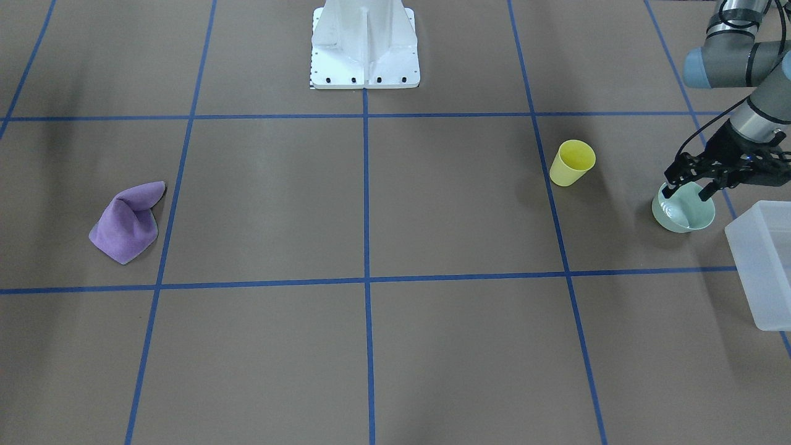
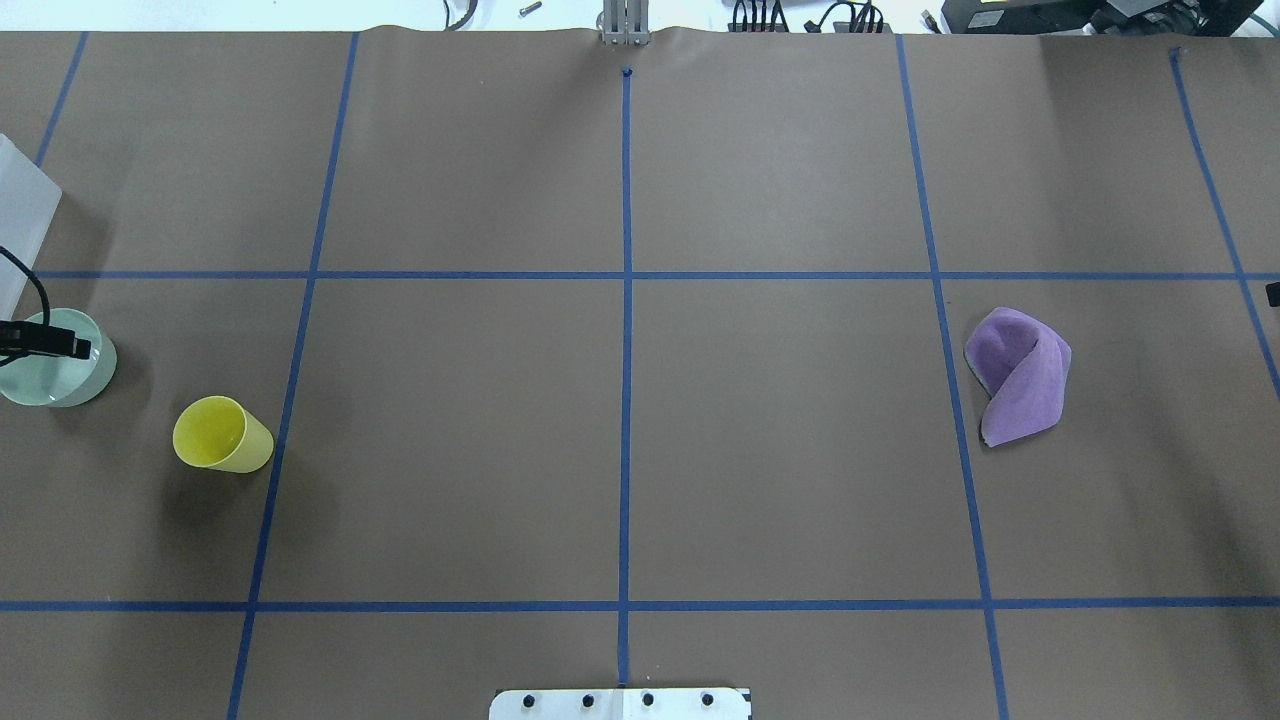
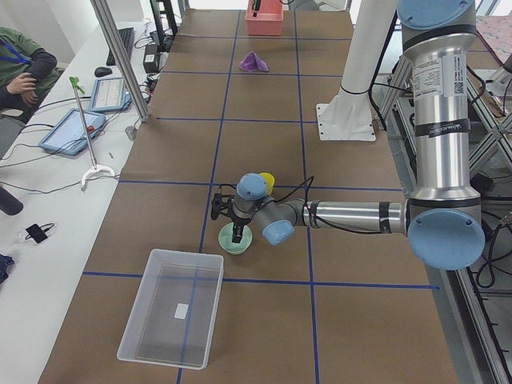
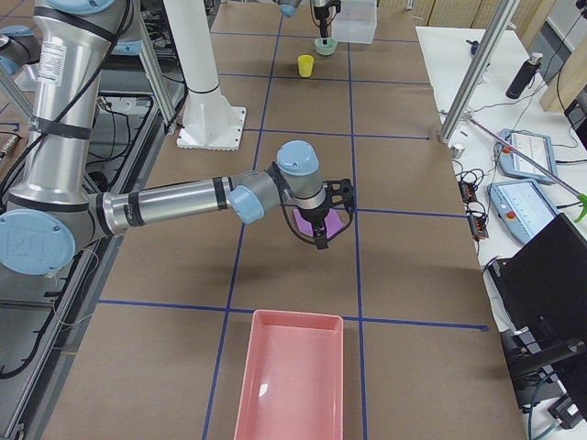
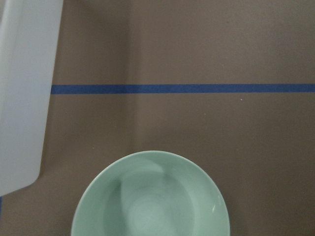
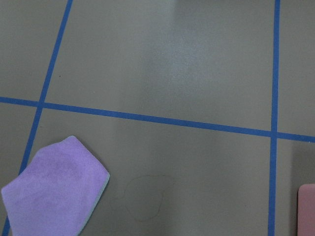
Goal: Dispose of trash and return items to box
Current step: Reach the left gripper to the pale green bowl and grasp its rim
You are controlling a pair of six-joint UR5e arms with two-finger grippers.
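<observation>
The mint-green bowl stands on the brown table beside the frosted box. My left gripper is open right above the bowl, its fingers spread over the far rim; I cannot tell if they touch it. The left wrist view shows the bowl empty and the box at the left. The yellow cup stands upright, apart from the bowl. My right gripper hovers over a purple cloth at the table's other end; it is open.
The purple cloth lies crumpled on the robot's right side. A pink bin stands at that end of the table. The robot's white base is at the middle of the near edge. Blue tape lines grid the table.
</observation>
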